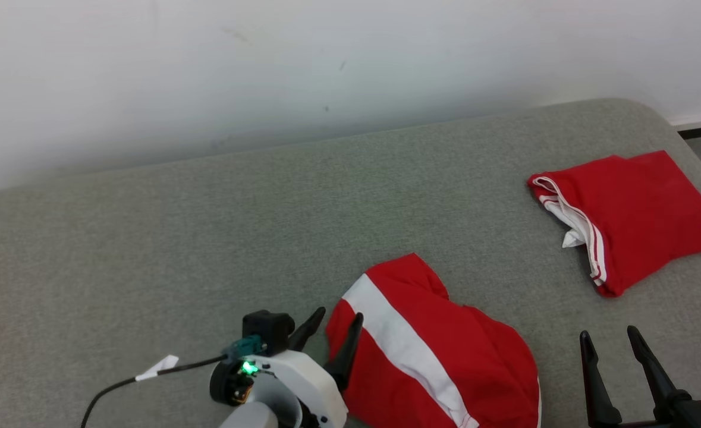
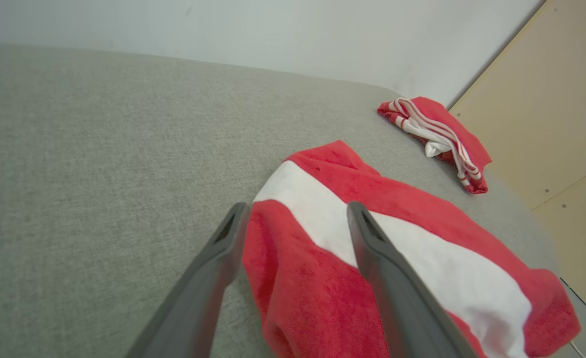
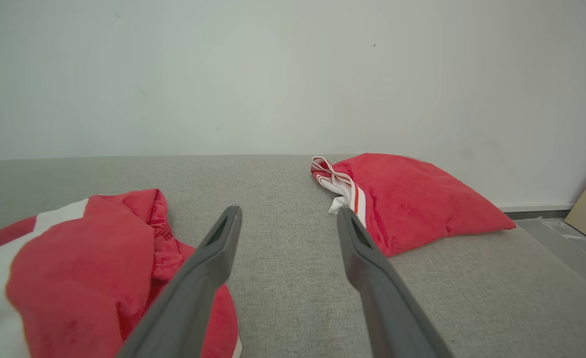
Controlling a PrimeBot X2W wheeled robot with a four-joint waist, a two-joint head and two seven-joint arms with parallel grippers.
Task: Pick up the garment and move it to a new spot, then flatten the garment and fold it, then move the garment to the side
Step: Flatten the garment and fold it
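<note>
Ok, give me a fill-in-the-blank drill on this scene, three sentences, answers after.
1. The left pincer, at the edge of the crumpled red garment, has its jaws ____.
2. The folded red garment lies toward the robot's ____ side.
3. Both garments rest on a fabric surface coloured ____.
Missing words: open; right; grey.

Grey woven padded surface (image 1: 148,238), rounded at its far right corner, set against the wall.
White wall (image 1: 267,59), faint scuffs.
Folded red cloth (image 1: 641,220), white striped edging, flat near the surface's right end.
Grey floor (image 3: 561,238) beyond that end.
Tan panel (image 2: 546,99), perhaps board; blurred.
</note>
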